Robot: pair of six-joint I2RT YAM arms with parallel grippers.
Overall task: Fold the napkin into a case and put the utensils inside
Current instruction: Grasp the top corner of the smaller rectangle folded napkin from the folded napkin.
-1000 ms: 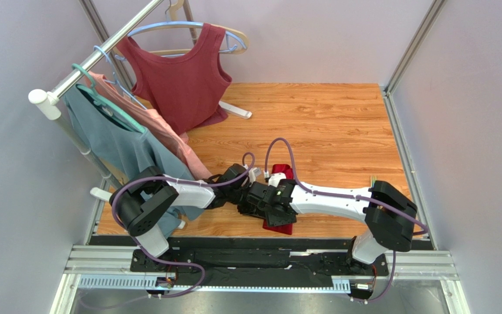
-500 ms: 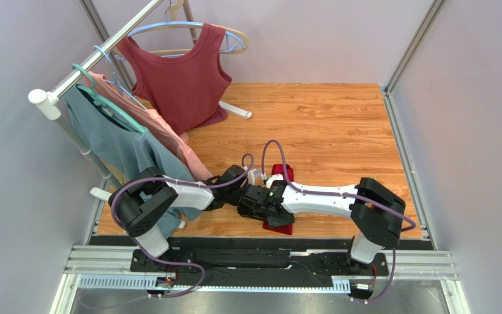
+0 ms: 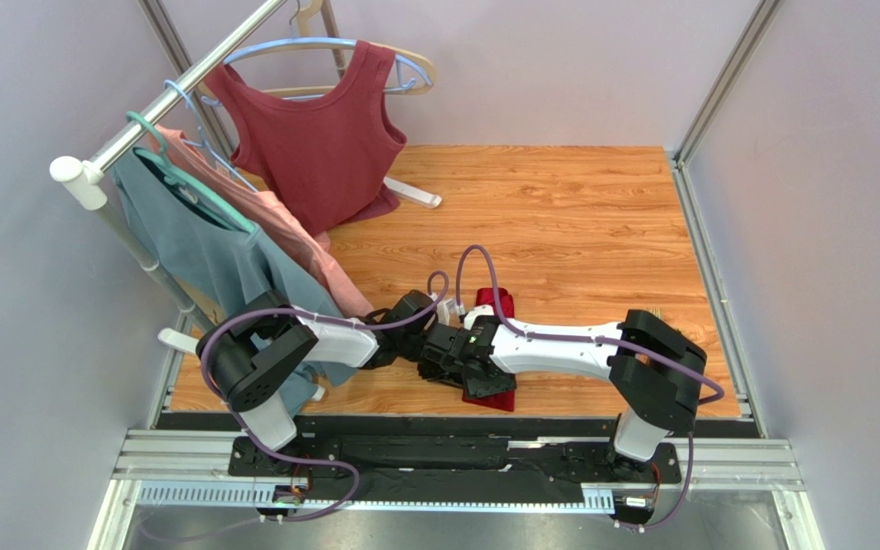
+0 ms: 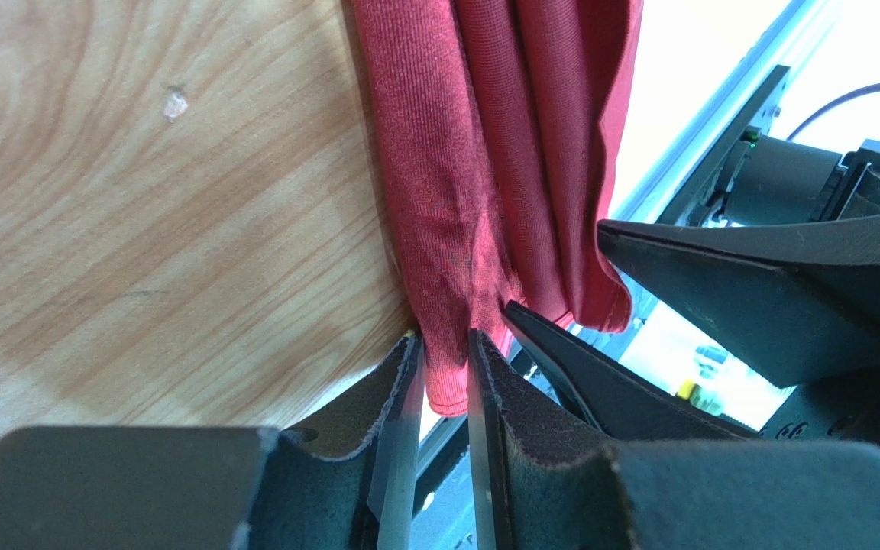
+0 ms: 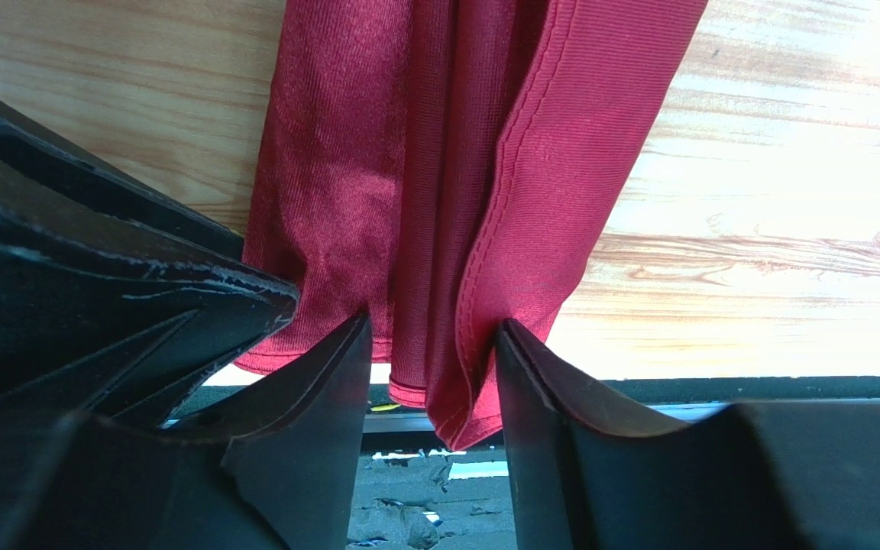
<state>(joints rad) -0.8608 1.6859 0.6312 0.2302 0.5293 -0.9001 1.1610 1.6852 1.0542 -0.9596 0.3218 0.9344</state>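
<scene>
Pinches the near end of the napkin (image 4: 491,138) with the left hand (image 4: 442,395), fingers almost together on a thin fold of crimson hem. Straddles the same end with the right hand (image 5: 431,378), just beside the left hand, fingers (image 5: 330,435) set wider around a thicker bunch of gathered pleats.

Shows the napkin as a narrow, lengthwise-folded strip. Runs away from both sets of fingertips across the wooden worktop (image 3: 594,218), ridged with several soft folds and with one stitched hem plain in the right wrist view. Holds the gripped end at the worktop's near edge, close to the black rail (image 3: 410,424); cannot tell whether it touches the wood.

Sets both hands low and close together over the strip's near half, left arm reaching in from the left and right arm from the right. Hides most of the cloth from above, with only its far tip and a near corner showing past the hands.

Has, well beyond the left hand, a maroon sleeveless top (image 3: 318,126) on a hanger (image 3: 295,48). Has a teal garment (image 3: 198,246) and a pink garment (image 3: 295,235) on the same clothes rail (image 3: 169,97).
</scene>
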